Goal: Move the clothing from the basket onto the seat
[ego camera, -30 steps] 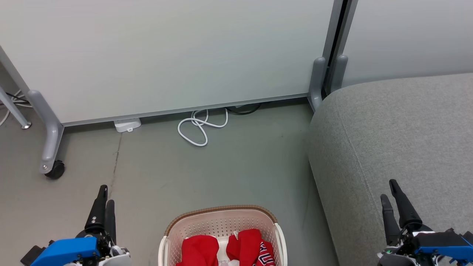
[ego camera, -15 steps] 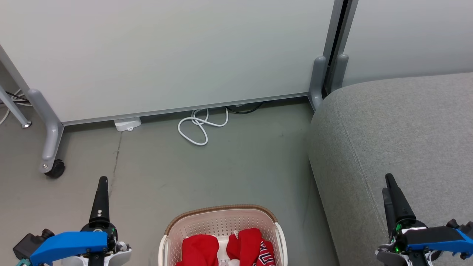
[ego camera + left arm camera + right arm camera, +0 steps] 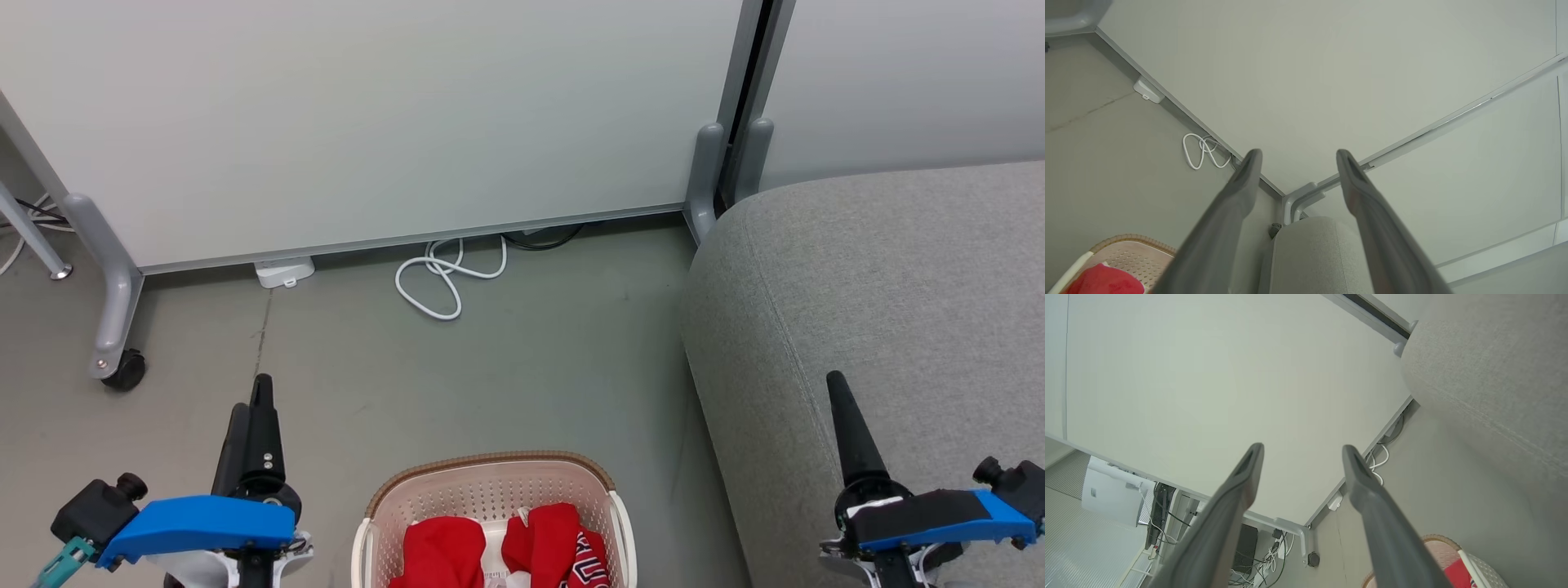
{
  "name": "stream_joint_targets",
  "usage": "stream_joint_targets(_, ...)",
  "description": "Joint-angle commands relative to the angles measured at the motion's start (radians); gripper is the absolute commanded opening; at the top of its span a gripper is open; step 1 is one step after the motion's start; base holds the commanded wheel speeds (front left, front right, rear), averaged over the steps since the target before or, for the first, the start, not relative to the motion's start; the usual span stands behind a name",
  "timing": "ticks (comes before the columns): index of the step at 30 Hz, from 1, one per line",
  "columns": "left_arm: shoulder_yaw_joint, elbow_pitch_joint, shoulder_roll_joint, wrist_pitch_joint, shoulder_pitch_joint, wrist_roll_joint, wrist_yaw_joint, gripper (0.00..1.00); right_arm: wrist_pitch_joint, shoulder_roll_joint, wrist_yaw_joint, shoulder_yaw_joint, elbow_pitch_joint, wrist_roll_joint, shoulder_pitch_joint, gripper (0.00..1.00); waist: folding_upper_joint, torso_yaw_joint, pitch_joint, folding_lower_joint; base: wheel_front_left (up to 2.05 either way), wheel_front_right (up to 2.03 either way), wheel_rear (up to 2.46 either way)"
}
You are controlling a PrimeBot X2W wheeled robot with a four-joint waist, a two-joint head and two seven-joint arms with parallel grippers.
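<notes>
**Clothing Lies in the Basket, Both Grippers Held Open**

The clothing (image 3: 441, 554), red with a patch of lettering at its right side, is seen bunched in the bottom of the basket (image 3: 490, 462). The basket is set on the floor (image 3: 506, 376) at the lower edge of the head view. It is cut off by that edge, so how many garments are piled there cannot be told.

Just to the right stands the seat (image 3: 898, 286), with its rounded corner by the partition and no garment seen on it. The basket is probably placed there so that the carry is kept short.

The left gripper (image 3: 1298, 155) is held above the floor to the basket's left, and the right gripper (image 3: 1300, 448) by the seat's near edge. On both, the fingers are spread wide and nothing is grasped. The basket is thus flanked, and a reach down into it is judged to be a step still to come.

A coiled white cable (image 3: 441, 282) is left by the partition (image 3: 367, 122), well apart from the work.
</notes>
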Motion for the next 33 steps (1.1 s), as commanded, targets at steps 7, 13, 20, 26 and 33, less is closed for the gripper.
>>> stream_joint_targets(7, -0.036, -0.021, 0.008, -0.033, -0.03, 0.168, 0.015, 1.0, -0.034, -0.007, 0.001, 0.028, -0.02, -0.151, -0.022, 1.0, 0.0, 0.003, 0.0, 0.0, 0.0, 0.0, 0.0)
stream_joint_targets(13, -0.056, -0.018, 0.009, -0.053, -0.029, 0.269, 0.022, 1.0, -0.053, -0.008, 0.001, 0.043, -0.021, -0.24, -0.022, 1.0, 0.0, 0.005, 0.0, 0.0, 0.0, 0.0, 0.0)
stream_joint_targets(20, -0.077, -0.009, 0.013, -0.075, -0.027, 0.368, 0.031, 1.0, -0.075, -0.008, 0.002, 0.059, -0.021, -0.331, -0.021, 1.0, 0.0, 0.008, 0.0, 0.0, 0.0, 0.0, 0.0)
stream_joint_targets(26, -0.092, -0.002, 0.017, -0.093, -0.028, 0.444, 0.04, 1.0, -0.093, -0.009, 0.002, 0.069, -0.017, -0.403, -0.022, 1.0, 0.0, 0.01, -0.001, 0.0, 0.0, 0.0, 0.0)
stream_joint_targets(33, -0.114, -0.005, 0.022, -0.113, -0.029, 0.526, 0.047, 1.0, -0.113, -0.01, 0.002, 0.079, -0.012, -0.484, -0.023, 1.0, 0.0, 0.013, 0.0, 0.0, 0.0, 0.0, 0.0)
